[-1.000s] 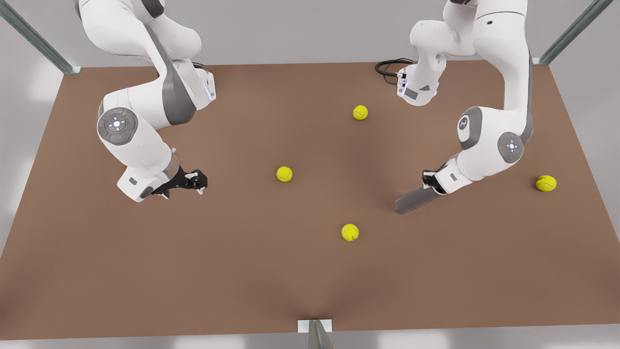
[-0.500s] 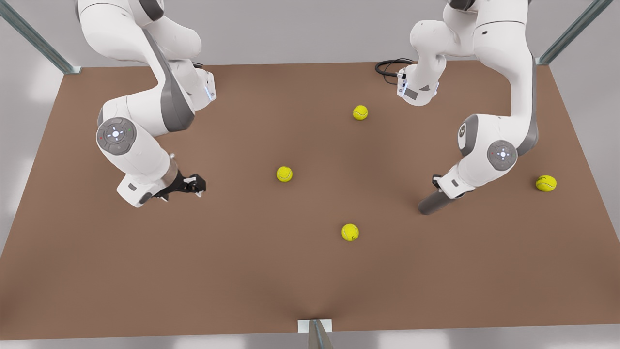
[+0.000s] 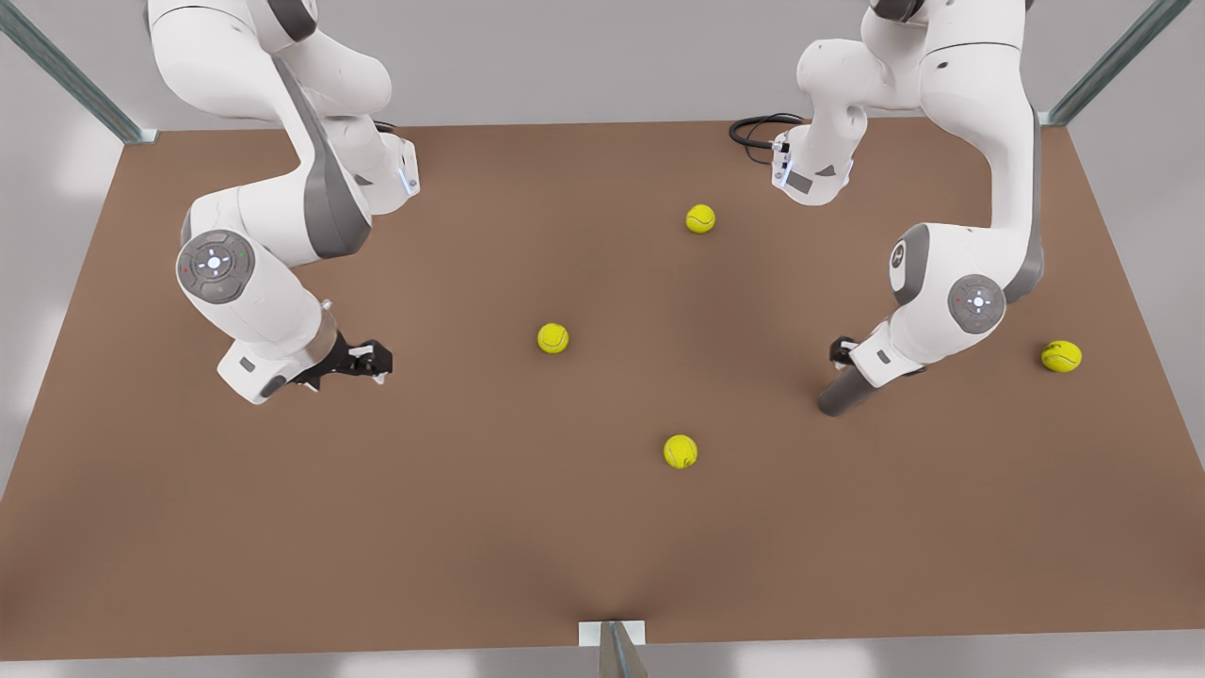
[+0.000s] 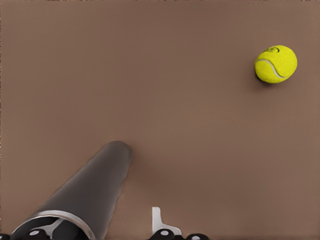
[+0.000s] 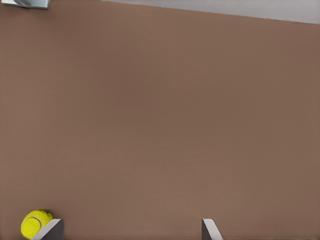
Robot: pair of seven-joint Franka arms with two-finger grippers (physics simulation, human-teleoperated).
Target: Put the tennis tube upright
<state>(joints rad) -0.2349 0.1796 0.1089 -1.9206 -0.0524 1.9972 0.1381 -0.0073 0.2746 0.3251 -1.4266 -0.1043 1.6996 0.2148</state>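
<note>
- The tennis tube (image 3: 843,394) is at the right of the front view, low over the table (image 3: 471,546) and leaning. Its upper end is under the left gripper (image 3: 845,369) and its lower end points to the lower left.
- In the left wrist view, the tube (image 4: 90,190) runs away from the camera, with its silvery rim nearest. One finger (image 4: 158,220) stands clear of the tube's side. The other is hidden, so I cannot tell whether the gripper is clamped on the tube or loose.
- To do this step well, I judge the wrist should tip until the tube is straight. The lower end should then rest flat on the table before the fingers let go, and the gripper should lift straight up so it does not knock the rim.
- Room looks good: the nearest ball (image 3: 680,451) is well apart at lower centre and another ball (image 3: 1061,356) is well apart at the far right. The table's right edge lies beyond that ball.
- Two more balls (image 3: 553,338) (image 3: 699,218) lie at centre and upper centre, out of the way.
- The right gripper (image 3: 372,360) waits at the left of the front view, with its fingers (image 5: 50,230) wide apart and holding nothing.
</note>
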